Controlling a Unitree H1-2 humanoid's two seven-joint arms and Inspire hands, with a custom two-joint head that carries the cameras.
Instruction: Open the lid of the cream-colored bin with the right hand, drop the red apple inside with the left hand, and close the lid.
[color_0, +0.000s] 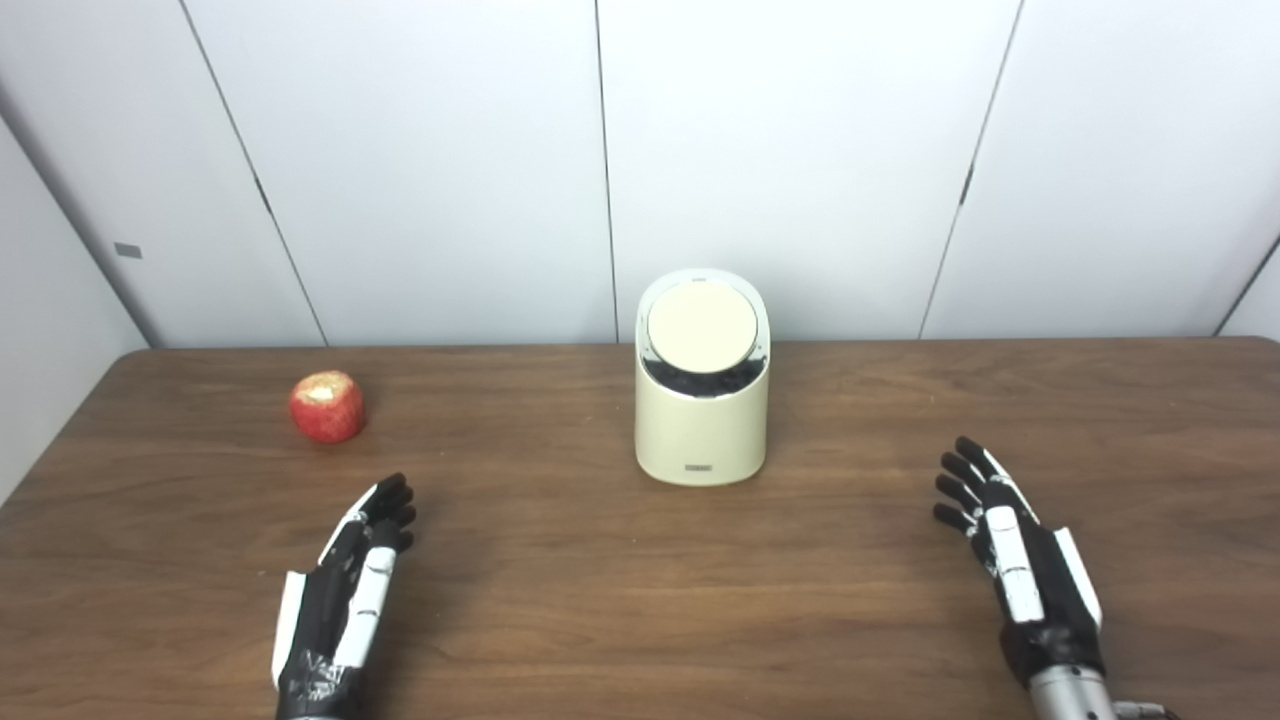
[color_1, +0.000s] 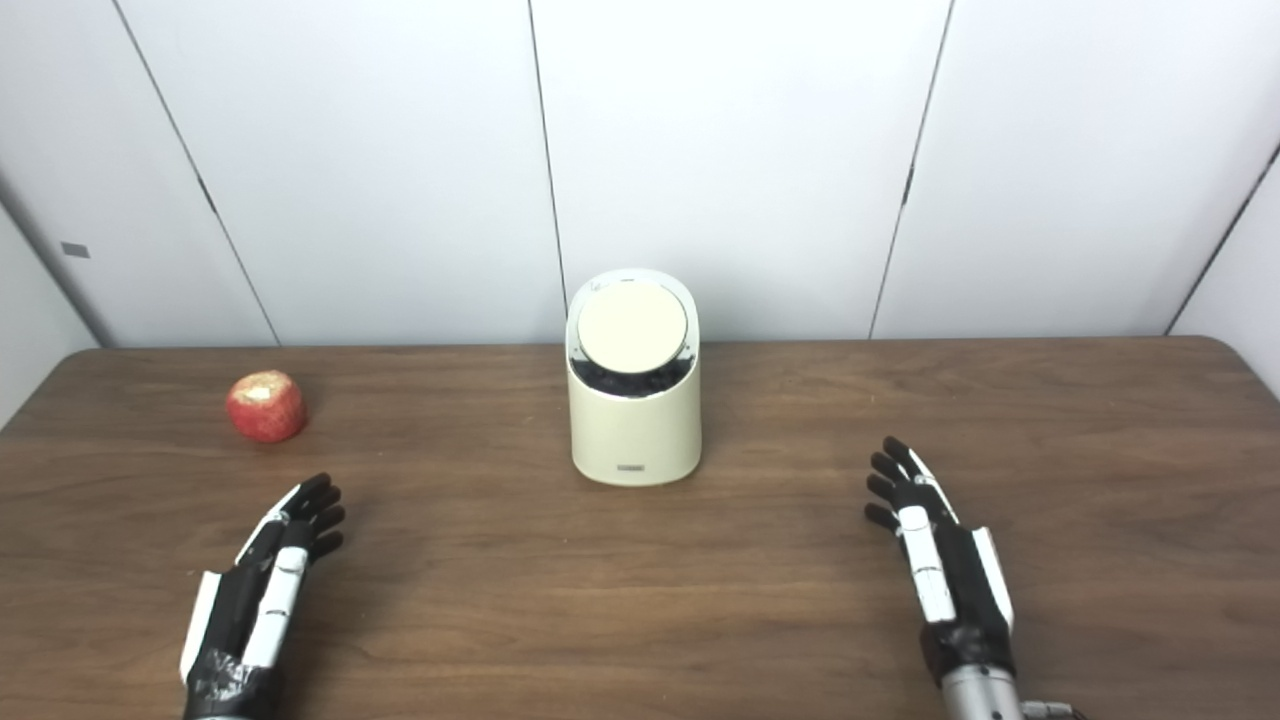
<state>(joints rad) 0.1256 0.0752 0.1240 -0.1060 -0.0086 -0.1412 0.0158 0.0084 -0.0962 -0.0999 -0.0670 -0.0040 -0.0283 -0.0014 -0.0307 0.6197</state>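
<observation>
The cream-colored bin, a rounded upright canister with a slanted top, stands near the far middle of the wooden table with its round lid tilted, a glossy black panel showing under its front edge, while the red apple sits well apart to its left.

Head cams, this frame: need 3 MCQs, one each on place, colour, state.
1. Where is the red apple?
A. on the table, left of the bin
B. inside the bin
C. in the right hand

2. What colour is the bin?
A. blue
B. cream
C. black

3. What is the left hand doing?
A. gripping the apple
B. pressing the lid
C. open, holding nothing

Answers:
1 A: the apple sits on the bare table, apart from both hands.
2 B: body and round lid are cream.
3 C: its fingers are extended over the table, like the right hand.
</observation>
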